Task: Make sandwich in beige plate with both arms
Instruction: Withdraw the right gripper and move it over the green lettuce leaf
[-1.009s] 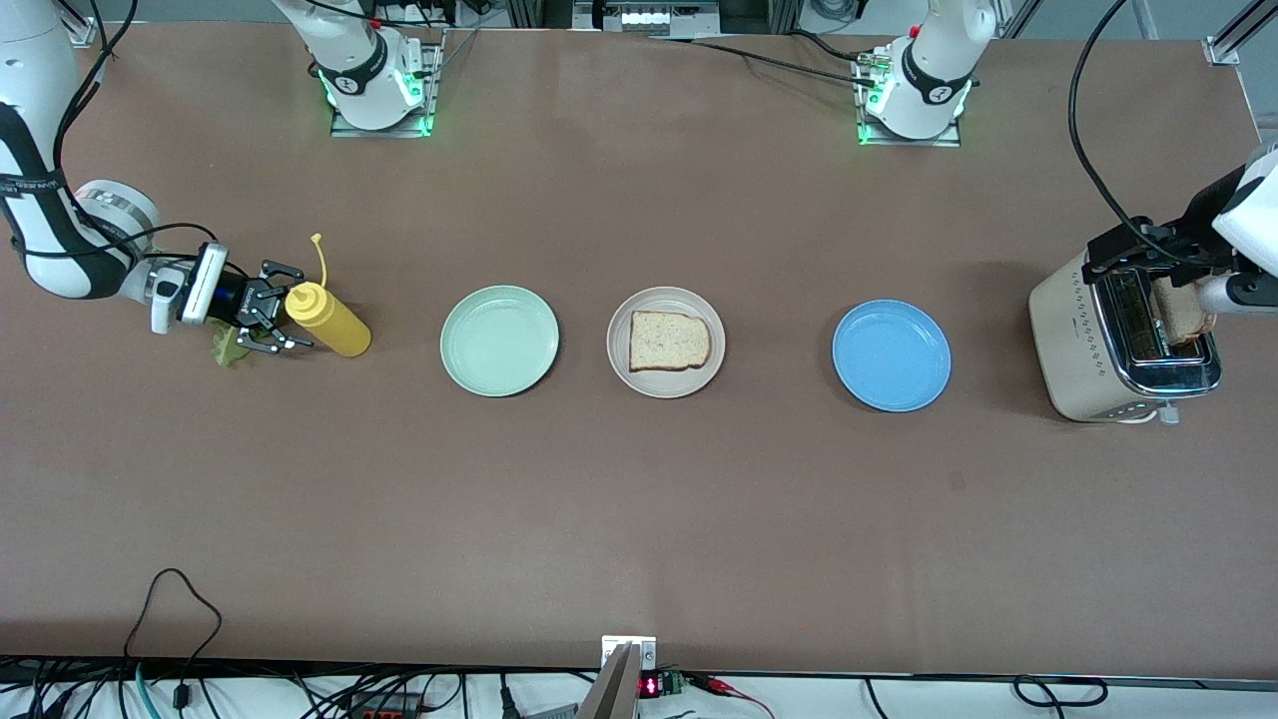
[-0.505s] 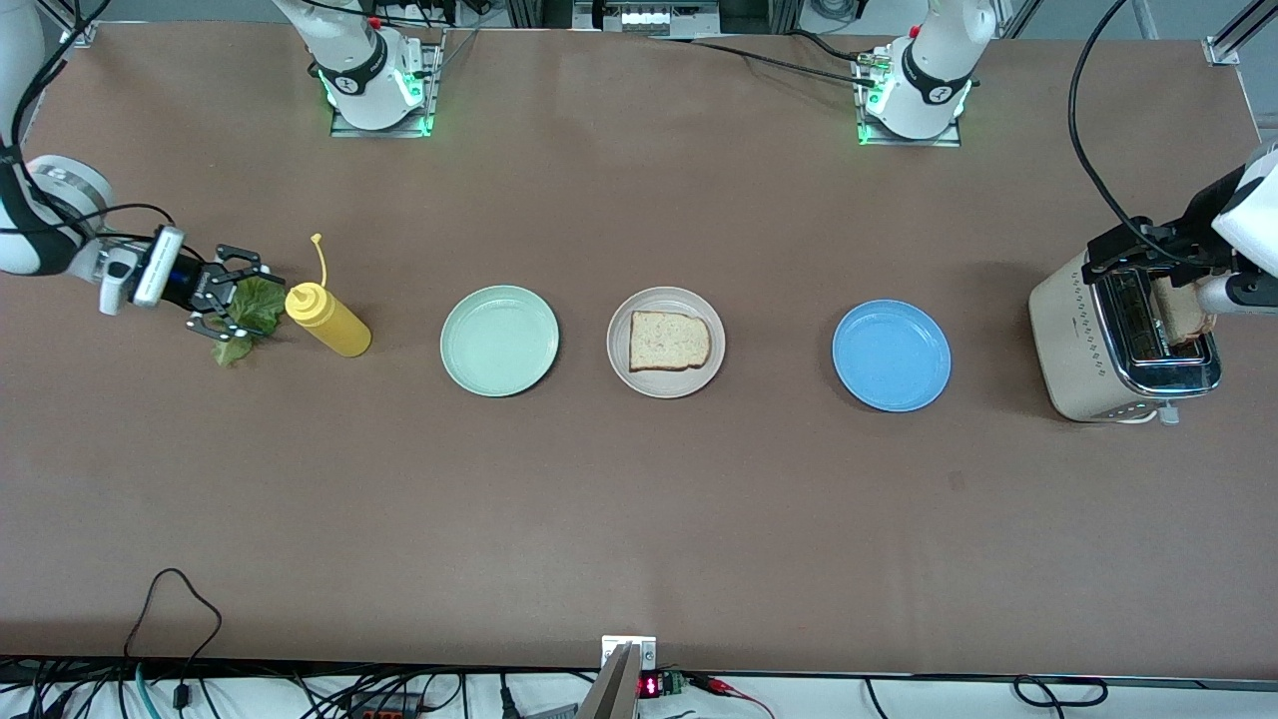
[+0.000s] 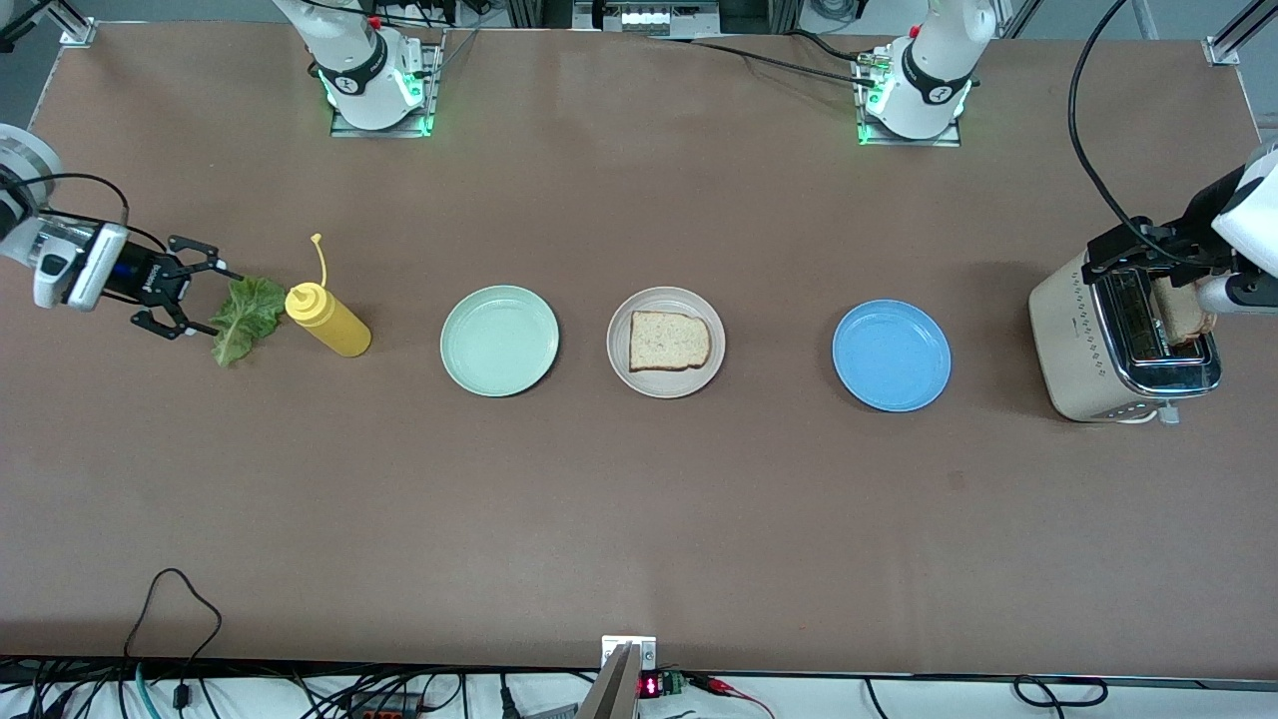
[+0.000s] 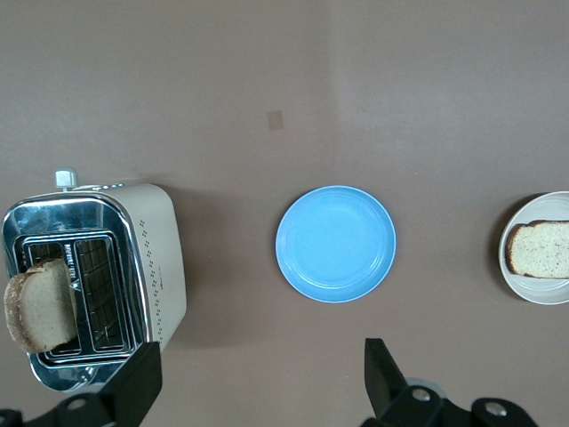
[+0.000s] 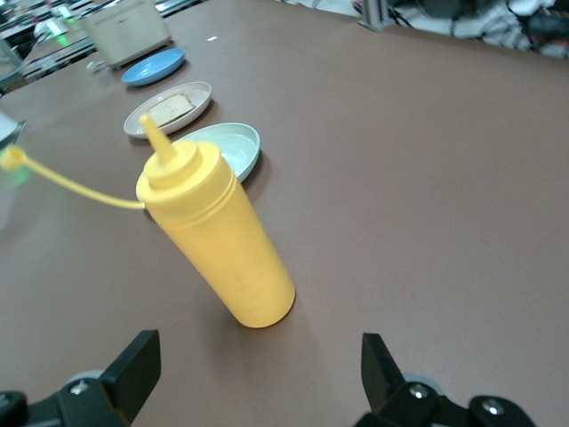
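The beige plate (image 3: pixel 666 384) sits mid-table with one bread slice (image 3: pixel 670 341) flat on it. A second bread slice (image 3: pixel 1184 312) stands in a slot of the toaster (image 3: pixel 1078 350) and also shows as the toaster's slice (image 4: pixel 39 306) in the left wrist view. A green lettuce leaf (image 3: pixel 247 316) lies on the table beside the yellow bottle (image 3: pixel 329 320). My right gripper (image 3: pixel 224 304) is open and empty just off the leaf, toward the right arm's end of the table. That right gripper (image 5: pixel 258 378) faces the bottle. My left gripper (image 4: pixel 259 384) hangs open and empty by the toaster.
A mint green plate (image 3: pixel 499 341) lies between the bottle and the beige plate. A blue plate (image 3: pixel 891 356) lies between the beige plate and the toaster. The toaster stands at the left arm's end of the table.
My right gripper has drawn back from over the lettuce toward the table's end, opening wider; the leaf now lies uncovered on the table. The left arm has not moved.
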Tool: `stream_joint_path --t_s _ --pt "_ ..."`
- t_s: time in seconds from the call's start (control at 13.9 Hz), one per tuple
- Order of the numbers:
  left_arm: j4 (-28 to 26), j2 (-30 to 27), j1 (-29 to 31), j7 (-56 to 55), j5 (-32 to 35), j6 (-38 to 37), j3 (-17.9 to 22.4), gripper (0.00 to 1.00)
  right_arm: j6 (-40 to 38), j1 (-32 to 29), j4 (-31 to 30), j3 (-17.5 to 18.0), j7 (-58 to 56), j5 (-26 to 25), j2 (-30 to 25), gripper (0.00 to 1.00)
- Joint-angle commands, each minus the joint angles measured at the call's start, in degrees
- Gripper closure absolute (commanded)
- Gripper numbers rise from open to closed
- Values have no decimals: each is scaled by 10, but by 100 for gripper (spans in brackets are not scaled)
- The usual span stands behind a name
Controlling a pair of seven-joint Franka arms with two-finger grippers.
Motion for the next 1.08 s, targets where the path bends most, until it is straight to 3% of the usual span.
stream_joint_path --t_s 0.0,0.43,0.86,1.01 --pt "-12 -11 -1 5 15 3 -1 0 8 -1 3 3 119 -41 -37 0" --pt "-13 -11 -1 6 15 2 -1 0 16 16 53 7 378 -113 -62 0" --pt "-13 -11 -1 6 15 2 -1 0 75 88 86 10 689 -268 -95 0" --pt "-13 -11 -1 6 15 2 -1 0 77 92 95 26 806 -333 -94 0"
